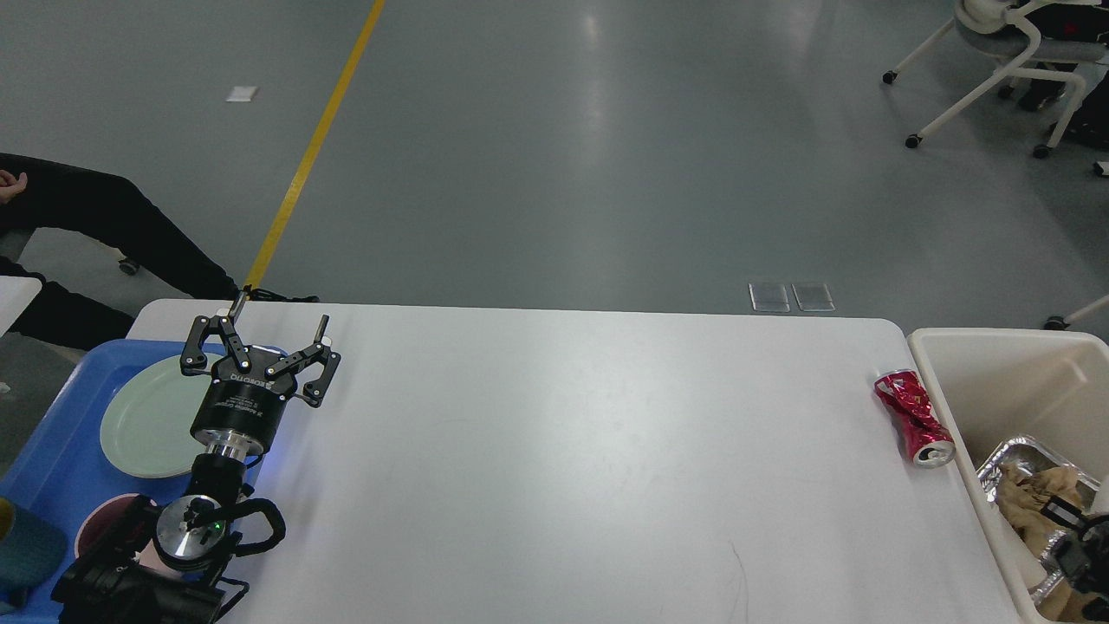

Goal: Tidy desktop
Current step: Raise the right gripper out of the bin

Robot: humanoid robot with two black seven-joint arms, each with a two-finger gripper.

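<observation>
The desktop (563, 451) is a wide white tabletop filling the lower part of the head view. A crushed red can (914, 418) lies on it near the right edge, beside the beige bin (996, 373). My left gripper (281, 312) stands open and empty above the table's left end, next to the blue tray (61, 468). A dark part of my right gripper (1079, 546) shows at the lower right edge, over the bin; its fingers cannot be told apart.
The blue tray holds a pale green plate (139, 425), a pink cup (100, 529) and a teal cup (26, 550). A foil tray with crumpled brown paper (1027, 485) lies in the bin. A seated person's legs (113, 225) are beyond the far left corner.
</observation>
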